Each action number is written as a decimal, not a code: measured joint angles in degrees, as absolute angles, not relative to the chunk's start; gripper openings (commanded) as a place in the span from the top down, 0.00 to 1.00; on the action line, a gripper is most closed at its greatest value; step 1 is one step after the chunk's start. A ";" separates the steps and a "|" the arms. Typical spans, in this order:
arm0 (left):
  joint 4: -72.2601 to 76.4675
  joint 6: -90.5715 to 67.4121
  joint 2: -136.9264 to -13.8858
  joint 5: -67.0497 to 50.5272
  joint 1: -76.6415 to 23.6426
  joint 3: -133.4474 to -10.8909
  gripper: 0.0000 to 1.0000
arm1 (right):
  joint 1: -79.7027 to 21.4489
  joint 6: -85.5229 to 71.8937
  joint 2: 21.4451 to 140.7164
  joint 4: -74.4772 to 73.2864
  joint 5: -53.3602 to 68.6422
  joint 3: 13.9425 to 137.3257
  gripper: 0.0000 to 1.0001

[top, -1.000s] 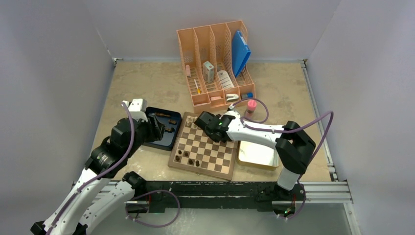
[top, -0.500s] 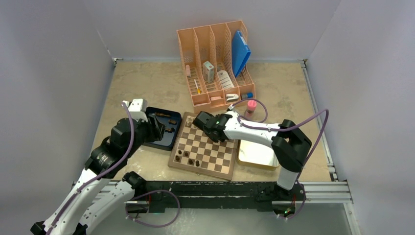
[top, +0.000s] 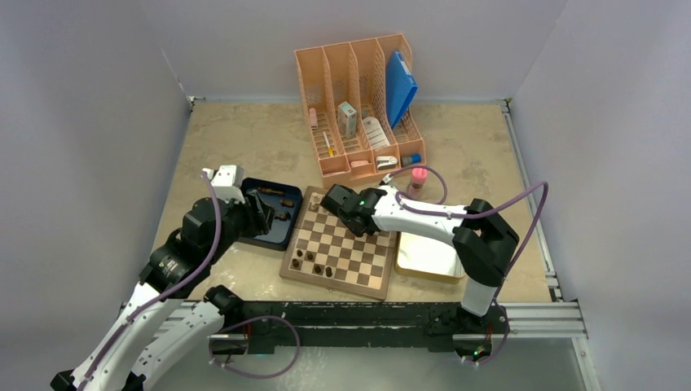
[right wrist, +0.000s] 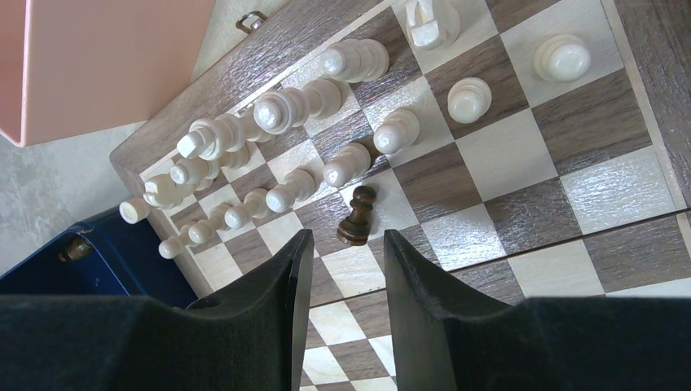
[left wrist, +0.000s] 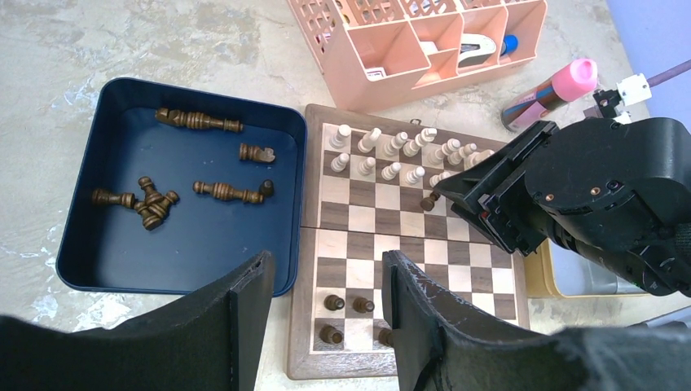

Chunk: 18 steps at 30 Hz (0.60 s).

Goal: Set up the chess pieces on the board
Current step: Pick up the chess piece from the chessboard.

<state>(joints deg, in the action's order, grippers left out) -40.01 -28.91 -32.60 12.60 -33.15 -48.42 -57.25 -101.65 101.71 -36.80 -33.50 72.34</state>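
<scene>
Hovering over the board, our right gripper is standing part-open and empty, a dark pawn upright just past its fingertips beside the pale pieces; we are seeing our left gripper half-open and empty near the blue tray, other dark pieces lying in it

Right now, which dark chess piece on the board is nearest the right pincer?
The dark pawn beside the pale pawns, ahead of the right pincer; the other dark pieces stand at the board's opposite edge.
</scene>
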 measured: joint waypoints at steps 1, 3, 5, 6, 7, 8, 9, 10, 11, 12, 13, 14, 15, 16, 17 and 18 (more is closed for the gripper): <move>-40.01 -28.91 -32.60 12.58 -33.15 -48.42 0.50 | -57.25 -101.75 101.71 -36.80 -33.50 72.34 0.60; -40.01 -28.91 -32.58 12.47 -33.15 -48.42 0.50 | -57.25 -102.02 101.71 -36.82 -33.47 72.34 0.60; -40.01 -28.91 -32.51 12.36 -33.15 -48.42 0.50 | -57.25 -102.21 101.71 -36.84 -33.47 72.34 0.60; -40.01 -28.91 -32.38 12.36 -33.15 -48.42 0.49 | -57.25 -102.45 101.71 -36.91 -33.47 72.34 0.60; -40.01 -28.91 -32.23 12.36 -33.15 -48.42 0.50 | -57.25 -102.59 101.71 -36.95 -33.47 72.34 0.60; -40.01 -28.91 -32.08 12.36 -33.15 -48.42 0.49 | -57.25 -102.74 101.71 -36.95 -33.47 72.34 0.60; -40.01 -28.91 -31.86 12.36 -33.15 -48.42 0.50 | -57.25 -102.91 101.71 -36.95 -33.45 72.34 0.60; -39.99 -28.91 -31.62 12.36 -33.15 -48.42 0.50 | -57.25 -103.04 101.71 -36.97 -33.45 72.34 0.60; -40.01 -28.91 -31.46 12.36 -33.15 -48.42 0.49 | -57.25 -103.15 101.71 -36.99 -33.45 72.34 0.60; -39.99 -28.91 -31.27 12.36 -33.15 -48.42 0.50 | -57.25 -103.28 101.71 -36.97 -33.43 72.34 0.60; -39.99 -28.91 -31.16 12.36 -33.15 -48.42 0.49 | -57.25 -103.42 101.71 -36.99 -33.43 72.34 0.59; -40.01 -28.91 -31.05 12.36 -33.15 -48.42 0.49 | -57.25 -103.53 101.71 -36.99 -33.43 72.34 0.59; -39.99 -28.91 -30.98 12.36 -33.15 -48.42 0.50 | -57.25 -103.59 101.71 -36.99 -33.43 72.34 0.59; -39.99 -28.91 -30.96 12.34 -33.15 -48.42 0.49 | -57.25 -103.72 101.71 -36.99 -33.43 72.34 0.59; -39.99 -28.91 -30.96 12.34 -33.15 -48.42 0.50 | -57.25 -103.85 101.71 -36.99 -33.41 72.34 0.59; -39.99 -28.88 -30.96 12.32 -33.15 -48.42 0.50 | -57.25 -104.01 101.73 -37.01 -33.39 72.34 0.59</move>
